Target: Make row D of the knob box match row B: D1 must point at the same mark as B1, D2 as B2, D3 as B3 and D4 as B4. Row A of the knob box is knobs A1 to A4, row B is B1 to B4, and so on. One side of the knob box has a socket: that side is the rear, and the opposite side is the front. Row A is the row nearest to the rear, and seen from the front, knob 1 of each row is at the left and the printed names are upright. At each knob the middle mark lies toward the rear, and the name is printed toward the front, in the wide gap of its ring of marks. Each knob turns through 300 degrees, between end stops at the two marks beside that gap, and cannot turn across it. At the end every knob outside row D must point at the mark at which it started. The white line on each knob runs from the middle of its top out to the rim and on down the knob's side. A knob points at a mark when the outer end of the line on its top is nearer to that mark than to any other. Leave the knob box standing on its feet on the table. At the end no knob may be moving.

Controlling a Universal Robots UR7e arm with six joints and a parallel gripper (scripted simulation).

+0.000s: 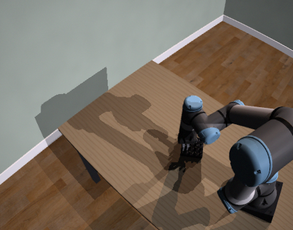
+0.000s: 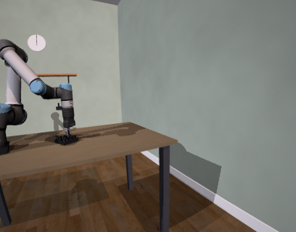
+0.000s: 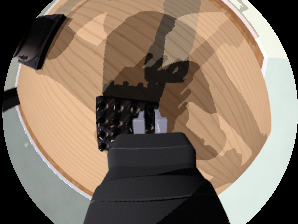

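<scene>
Arm (image 2: 23, 70): being held w/ upper link raised, forearm reaching out over table, wrist pointing straight down.

Gripper (image 3: 149, 124): being lowered onto knob box; fingers being kept close together, around a knob at the box's right side in wrist view. Which knob: cannot be told.

Knob box (image 2: 66, 140): black, being left standing on table (image 2: 102, 145), near the arm's base, well apart from the far edges.

Room: wide bare tabletop being left open to the box's left in top view; wall just beyond table's far edge.

Hidden: box (image 1: 192, 151) being partly covered by wrist in top view; labels, marks, white lines too small/dark to read.
</scene>
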